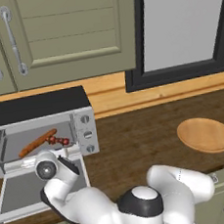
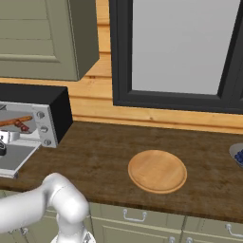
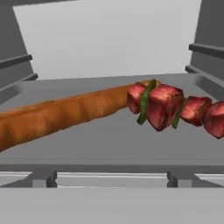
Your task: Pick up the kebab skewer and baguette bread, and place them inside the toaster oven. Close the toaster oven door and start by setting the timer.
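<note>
The toaster oven (image 1: 42, 129) stands on the dark wooden counter (image 1: 146, 139) at about 9 o'clock in the left base view, and its door (image 1: 24, 190) is folded down flat in front of it. Inside, the baguette bread (image 1: 37, 142) lies on the tray (image 3: 109, 144) at a slant, with one end low at 8 o'clock and the other end higher at 2 o'clock. The kebab skewer (image 1: 59, 139) lies just beside this higher end; in the hand view its red meat chunks (image 3: 164, 105) with green pieces overlap the end of the loaf, so they seem to touch. The gripper (image 1: 47, 166) is at the mouth of the oven, above the lowered door, with its jaws spread wide and holding nothing. A round wooden plate (image 1: 206, 134) sits on the counter at 3 o'clock, well apart from the oven.
</note>
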